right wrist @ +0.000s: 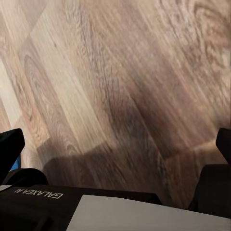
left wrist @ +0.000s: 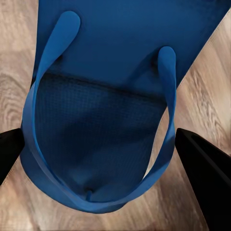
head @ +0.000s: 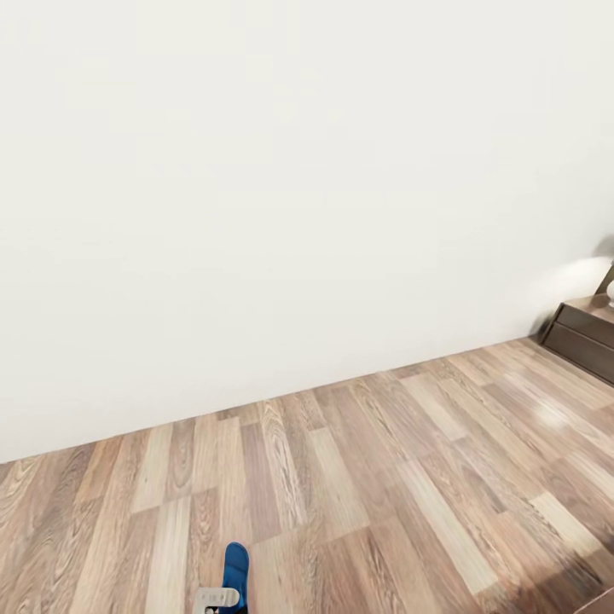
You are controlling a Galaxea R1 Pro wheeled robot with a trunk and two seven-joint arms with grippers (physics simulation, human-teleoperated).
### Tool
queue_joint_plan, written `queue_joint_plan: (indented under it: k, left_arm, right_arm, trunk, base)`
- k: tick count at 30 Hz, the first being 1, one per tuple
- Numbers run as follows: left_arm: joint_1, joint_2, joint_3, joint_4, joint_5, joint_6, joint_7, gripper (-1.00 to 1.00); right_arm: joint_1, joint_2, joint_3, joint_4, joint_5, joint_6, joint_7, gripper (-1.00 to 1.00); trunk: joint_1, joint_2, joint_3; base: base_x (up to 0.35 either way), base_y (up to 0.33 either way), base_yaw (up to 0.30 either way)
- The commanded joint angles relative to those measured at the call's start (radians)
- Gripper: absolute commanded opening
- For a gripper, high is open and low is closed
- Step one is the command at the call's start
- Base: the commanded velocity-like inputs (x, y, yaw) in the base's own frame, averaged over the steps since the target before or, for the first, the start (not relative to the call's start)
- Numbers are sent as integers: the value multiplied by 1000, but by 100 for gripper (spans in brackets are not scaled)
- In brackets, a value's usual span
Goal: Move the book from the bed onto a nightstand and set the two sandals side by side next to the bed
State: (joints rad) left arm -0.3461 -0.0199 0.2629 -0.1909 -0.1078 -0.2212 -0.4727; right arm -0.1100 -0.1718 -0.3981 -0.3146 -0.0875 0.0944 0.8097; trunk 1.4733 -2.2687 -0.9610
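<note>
One blue sandal [left wrist: 106, 101] hangs between my left fingers [left wrist: 202, 178], strap side toward the wrist camera, its thong strap looping down to the toe end near the black pads on either side. The pads sit at the sandal's edges, so I read my left fingers as pinching the sandal; it hangs above the wood-plank floor [left wrist: 207, 96] and does not touch it. From the head view, the tip of that same sandal [head: 235, 567] pokes up at the bottom edge of the picture, with a pale grey part of my left arm just below it. Ahead is a plain white wall [head: 281, 188] meeting the plank floor [head: 367, 495] along a slanted line. At the far right edge stands the nightstand [head: 587, 334], dark brown, drawers facing the room, against the wall; a sliver of a lamp's white base [head: 611, 292] shows on top of it. My right fingers [right wrist: 115, 159] point down at bare planks, the two black tips well apart at opposite sides of the wrist picture, spread with nothing between them. Below them a dark panel [right wrist: 43, 197] of my own body carries lettering.
</note>
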Motion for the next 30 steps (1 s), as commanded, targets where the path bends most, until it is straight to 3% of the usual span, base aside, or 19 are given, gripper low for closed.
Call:
queue_joint_plan:
  k: [1, 18, 30]
  left_arm:
    - [-1, -1, 9, 0, -10, -4, -3, -100]
    - [-1, -2, 9, 0, -11, -4, -3, -100]
    - [-1, -2, 9, 0, -11, -4, -3, -100]
  right_arm:
    - [0, 0, -2, 0, -9, 10, 4, 100]
    - [0, 0, -2, 0, -9, 10, 5, 100]
    - [0, 0, -2, 0, -9, 10, 5, 100]
  trunk:
    - [0, 0, -1]
    - [0, 0, -1]
    - [0, 0, -1]
  base:
    - [160, 7, 0]
    - [19, 1, 117]
    - [232, -45, 3]
